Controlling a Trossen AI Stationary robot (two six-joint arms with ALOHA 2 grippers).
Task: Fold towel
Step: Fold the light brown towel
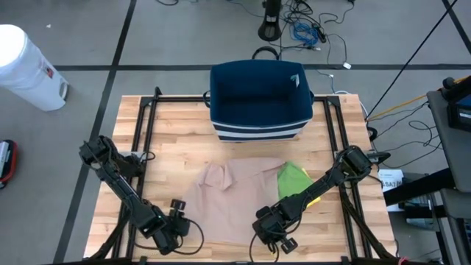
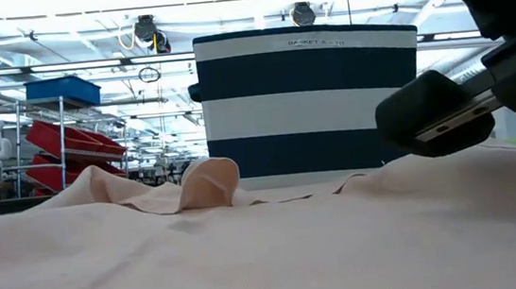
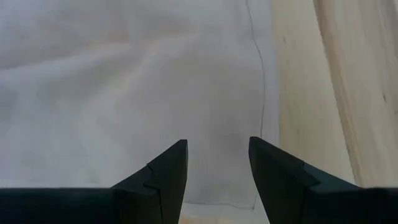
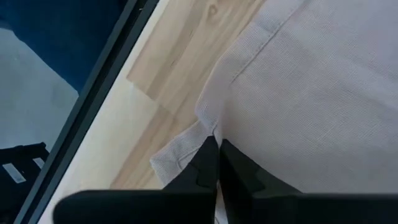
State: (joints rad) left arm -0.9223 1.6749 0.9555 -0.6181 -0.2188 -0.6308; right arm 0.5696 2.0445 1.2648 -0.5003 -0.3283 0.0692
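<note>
While the right gripper (image 4: 217,155) pinches one towel (image 1: 228,202), you see the left gripper (image 3: 217,162) released, its arms cropped.

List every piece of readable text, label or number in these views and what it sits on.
Small dark print on the top band of the striped basket, low view: seems to start "BASKET", the rest too small to read.
White tag on the basket's corner in the high view: blank or too small to tell.
Red mark on the white bin beside the table: unreadable.
Label by the table's right edge: too small to read.
Towel: no text.
</note>
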